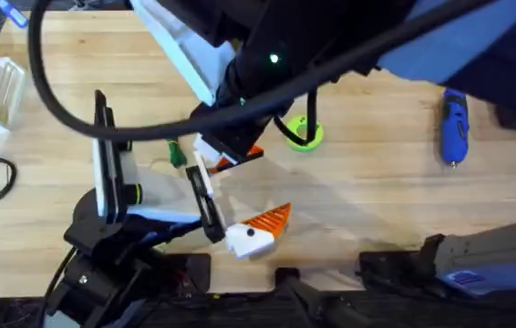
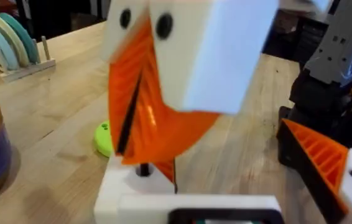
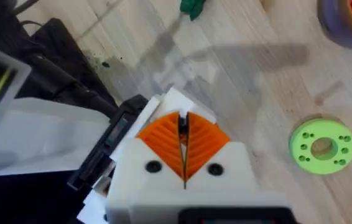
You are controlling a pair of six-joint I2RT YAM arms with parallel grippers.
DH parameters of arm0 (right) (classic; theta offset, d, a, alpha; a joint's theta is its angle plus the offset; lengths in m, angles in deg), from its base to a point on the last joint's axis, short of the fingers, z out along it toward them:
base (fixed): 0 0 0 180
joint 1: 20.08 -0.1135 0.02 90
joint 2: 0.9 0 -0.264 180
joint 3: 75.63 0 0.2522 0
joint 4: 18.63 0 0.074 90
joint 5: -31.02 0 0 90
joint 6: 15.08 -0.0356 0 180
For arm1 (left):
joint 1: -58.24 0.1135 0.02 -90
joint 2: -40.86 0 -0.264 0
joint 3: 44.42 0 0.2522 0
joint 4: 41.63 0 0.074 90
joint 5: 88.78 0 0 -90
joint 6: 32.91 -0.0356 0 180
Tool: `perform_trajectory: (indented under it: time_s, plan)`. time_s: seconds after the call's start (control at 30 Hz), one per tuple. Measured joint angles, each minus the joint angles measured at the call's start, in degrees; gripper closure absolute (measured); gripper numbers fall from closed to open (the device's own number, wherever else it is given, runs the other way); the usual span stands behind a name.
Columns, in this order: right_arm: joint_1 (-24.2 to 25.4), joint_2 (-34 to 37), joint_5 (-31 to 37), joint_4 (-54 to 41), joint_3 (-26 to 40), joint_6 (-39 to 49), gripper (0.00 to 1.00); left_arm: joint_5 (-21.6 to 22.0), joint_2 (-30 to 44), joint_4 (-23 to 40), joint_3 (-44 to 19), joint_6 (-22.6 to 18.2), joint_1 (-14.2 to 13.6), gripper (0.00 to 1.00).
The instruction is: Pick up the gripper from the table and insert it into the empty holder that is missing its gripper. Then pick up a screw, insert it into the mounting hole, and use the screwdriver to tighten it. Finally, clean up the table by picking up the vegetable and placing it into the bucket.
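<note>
Orange ribbed pads of the right claw (image 3: 184,146) meet, clenched on something small I cannot identify. The left claw's (image 1: 251,230) state I cannot tell. The screwdriver (image 1: 453,128) lies untouched on the bench (image 1: 376,182), well apart; keep the part aligned above the holder (image 1: 244,239).

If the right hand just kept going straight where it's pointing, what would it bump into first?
Most likely the white block just past the right hand's closed tips. It looks almost touching, though depth is hard to judge.
</note>
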State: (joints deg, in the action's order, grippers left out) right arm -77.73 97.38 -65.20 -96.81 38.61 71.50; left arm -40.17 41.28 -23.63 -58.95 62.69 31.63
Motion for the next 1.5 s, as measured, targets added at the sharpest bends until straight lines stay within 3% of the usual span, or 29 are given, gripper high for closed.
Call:
perform_trajectory:
  time_s: [0.4, 0.47, 0.63, 0.67, 0.87, 1.2, 1.5]
  plan:
    - [-1.0, 0.3, 0.6, -0.4, 0.0, 0.0, 0.992, 0.0, -0.1, -0.1, 0.0, -0.4, 0.0, 0.007]
    - [-1.1, 0.4, 0.5, -0.4, 0.0, -0.4, 0.821, 0.0, -0.1, -0.1, 0.0, -0.5, 0.0, 0.007]
    - [-0.3, 0.4, 1.6, -0.8, 0.0, -1.6, 0.209, 0.3, -0.1, -0.1, 0.0, -0.4, 0.0, 0.007]
    - [0.2, 0.3, 1.5, -0.8, 0.0, -2.0, 0.176, 0.4, -0.1, -0.1, 0.0, -0.4, 0.0, 0.007]
    - [1.7, -1.8, 0.8, -0.7, 0.0, -3.4, 0.157, 0.2, -0.1, -0.1, 0.0, -0.6, 0.0, 0.007]
    - [5.4, -14.2, 0.9, -4.3, -1.0, -5.2, 0.153, 0.2, -0.1, -0.1, 0.0, -0.6, 0.0, 0.007]
    - [5.4, -25.5, 2.4, 1.6, -18.3, -12.0, 0.151, 0.2, -0.1, -0.1, 0.0, -0.6, 0.0, 0.007]
